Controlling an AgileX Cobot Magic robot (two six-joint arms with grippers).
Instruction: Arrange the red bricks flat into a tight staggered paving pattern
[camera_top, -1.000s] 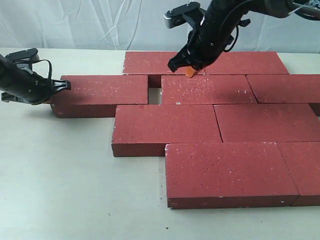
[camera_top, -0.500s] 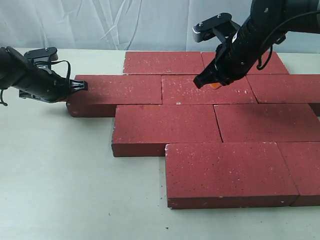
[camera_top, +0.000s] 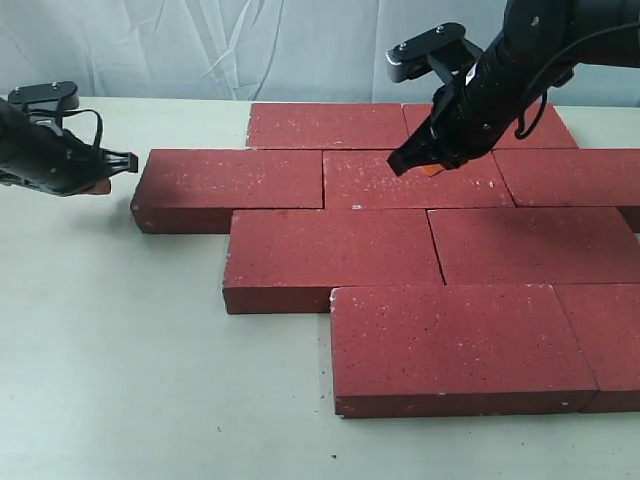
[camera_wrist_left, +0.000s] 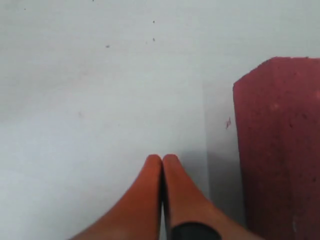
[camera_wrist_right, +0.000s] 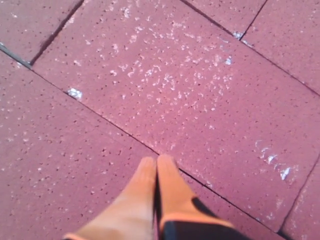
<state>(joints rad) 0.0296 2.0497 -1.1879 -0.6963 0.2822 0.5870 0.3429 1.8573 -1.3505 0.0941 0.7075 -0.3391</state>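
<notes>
From across the room: the red bricks (camera_top: 335, 255), thin flat rectangular pavers with a rough, white-specked face, lie in four staggered rows on the pale, smooth tabletop (camera_top: 120, 350). The joints look tight, though the right side runs out of shot. The black left gripper (camera_top: 122, 162) sits low, just off the outer end of the second row's end brick (camera_top: 230, 185) and apart from it. The black, orange-tipped right gripper (camera_top: 425, 165) hangs over the middle of that same row. Whether it touches, I can't tell.

Left wrist camera now: orange fingertips (camera_wrist_left: 147, 185) pressed together with nothing between them. There's bare table beneath and the end brick's corner just beside.

Right wrist camera: the fingertips (camera_wrist_right: 142, 185) are likewise pinched together and empty, poised over a seam between two bricks.

My read is that this is the closing-up stage, nudging rather than lifting. Next I'd want a look for any leftover gap. Then both arms can draw back out of view, leaving the bricks as they are.
</notes>
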